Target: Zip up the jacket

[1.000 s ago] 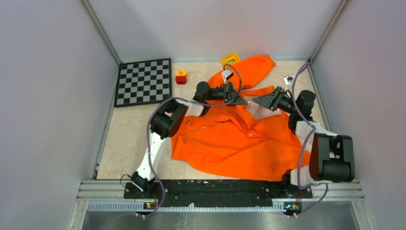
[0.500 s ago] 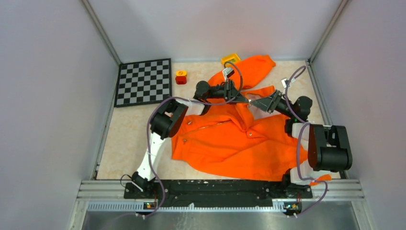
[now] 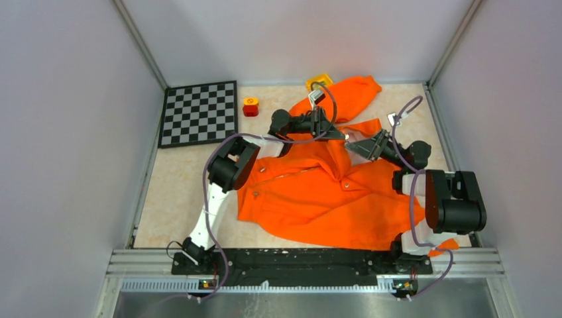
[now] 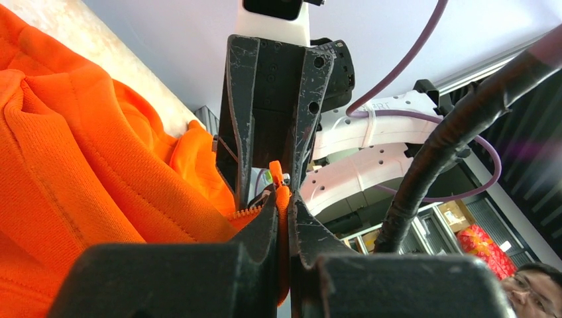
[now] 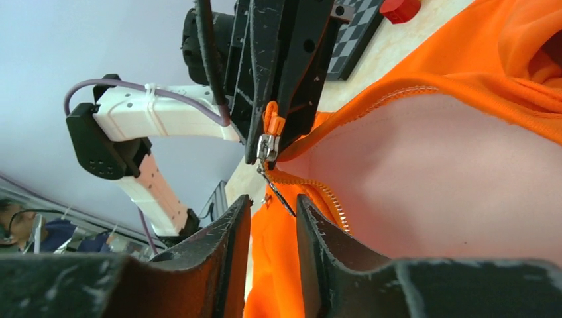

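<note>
The orange jacket (image 3: 325, 192) lies spread across the middle of the table, with one sleeve (image 3: 344, 96) reaching to the back. My left gripper (image 3: 339, 137) is shut on the orange zipper tape (image 4: 283, 202) at the raised front edge and holds it up. My right gripper (image 3: 350, 143) faces it tip to tip and is open with a narrow gap (image 5: 272, 209). The silver zipper slider (image 5: 267, 147) hangs just under the left fingers (image 5: 285, 66). Its thin pull tab (image 5: 283, 199) dangles at the mouth of my right jaws, not pinched. The pale lining (image 5: 431, 172) shows at the right.
A checkerboard (image 3: 199, 112) lies at the back left. A small red block (image 3: 250, 106) stands beside it, and a yellow object (image 3: 319, 81) sits at the back wall behind the sleeve. Grey walls close in both sides; a metal rail (image 3: 298, 262) runs along the near edge.
My right arm has moved only a little and its gripper has narrowed its jaws near my left gripper at the zipper. My left gripper has kept its hold and shifted only slightly.
</note>
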Controlling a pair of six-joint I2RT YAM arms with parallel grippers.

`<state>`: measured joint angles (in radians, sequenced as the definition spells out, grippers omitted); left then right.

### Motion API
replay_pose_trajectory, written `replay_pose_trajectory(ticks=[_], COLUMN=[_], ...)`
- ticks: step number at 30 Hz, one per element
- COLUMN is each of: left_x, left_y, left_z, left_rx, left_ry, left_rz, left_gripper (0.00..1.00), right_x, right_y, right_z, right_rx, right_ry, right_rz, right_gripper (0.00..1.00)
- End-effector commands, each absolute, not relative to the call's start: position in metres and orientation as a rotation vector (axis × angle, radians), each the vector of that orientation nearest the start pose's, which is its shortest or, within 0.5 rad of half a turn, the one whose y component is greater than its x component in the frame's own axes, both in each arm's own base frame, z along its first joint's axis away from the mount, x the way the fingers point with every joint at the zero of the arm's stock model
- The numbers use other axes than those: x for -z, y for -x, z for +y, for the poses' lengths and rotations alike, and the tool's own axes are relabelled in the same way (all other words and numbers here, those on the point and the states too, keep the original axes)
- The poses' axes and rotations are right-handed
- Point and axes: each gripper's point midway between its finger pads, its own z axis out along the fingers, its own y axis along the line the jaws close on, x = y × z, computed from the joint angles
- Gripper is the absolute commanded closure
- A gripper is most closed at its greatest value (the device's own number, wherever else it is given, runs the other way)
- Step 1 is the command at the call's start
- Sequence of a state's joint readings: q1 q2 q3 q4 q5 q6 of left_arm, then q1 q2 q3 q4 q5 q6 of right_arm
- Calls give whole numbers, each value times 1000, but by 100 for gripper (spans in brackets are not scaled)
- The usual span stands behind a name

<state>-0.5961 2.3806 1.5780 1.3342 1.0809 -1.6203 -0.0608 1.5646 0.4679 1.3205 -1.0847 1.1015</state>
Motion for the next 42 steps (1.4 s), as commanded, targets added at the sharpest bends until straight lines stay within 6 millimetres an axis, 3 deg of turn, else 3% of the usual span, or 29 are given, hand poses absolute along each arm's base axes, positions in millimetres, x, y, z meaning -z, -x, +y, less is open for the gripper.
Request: replay_pose_trajectory(ticks=[1, 4, 7, 11, 13, 14, 16, 20, 22, 24, 27, 30, 33, 37, 42], left_x=[-239, -241, -244, -242, -240, -240, -241, -238, -236, -232, -226, -221, -217, -214, -209], left_y=[-338, -337, -337, -335, -335, -334, -334, -337, -338, -339, -339, -338, -336, -330, -330], left_z=[-438, -438, -437, -437, -437, -436, -436, -438, -439, -439, -441, -442, -443, -443, -444], left_rx=[2270, 2264, 2237, 2186, 2171, 2168, 2166, 2170, 2173, 2175, 2179, 2179, 2180, 2182, 2172], left_ry=[-604, -622, -651, -687, -690, -691, -676, -657, -642, -627, -603, -599, -601, -621, -623], left_rz=[1643, 1634, 1620, 1633, 1654, 1658, 1667, 1681, 1691, 1703, 1722, 1733, 1744, 1752, 1776], left_gripper=[100, 100, 100, 100, 100, 100, 100, 100, 100, 100, 100, 100, 100, 100, 100], right_x=[-210, -205, -189, -163, -155, -163, -160, -123, -99, -77, -50, -38, -36, -47, -93], right_y=[-311, -314, -327, -339, -344, -345, -342, -317, -302, -295, -286, -289, -293, -298, -306], right_z=[157, 155, 144, 123, 96, 81, 47, -26, -47, -52, -41, -20, -18, -6, -11], right_rx=[-1535, -1535, -1470, -1218, -960, -839, -639, -274, -225, -291, -335, -388, -305, -322, -234], right_ry=[195, 138, -17, -141, -229, -247, -392, -865, -1069, -1228, -1339, -1249, -1148, -961, -751], right_rz=[1602, 1629, 1713, 1912, 2006, 2011, 2064, 2197, 2235, 2264, 2402, 2479, 2486, 2474, 2313], right_gripper=[68, 56, 52, 50, 47, 45, 44, 43, 42, 46, 53, 54, 50, 46, 42])
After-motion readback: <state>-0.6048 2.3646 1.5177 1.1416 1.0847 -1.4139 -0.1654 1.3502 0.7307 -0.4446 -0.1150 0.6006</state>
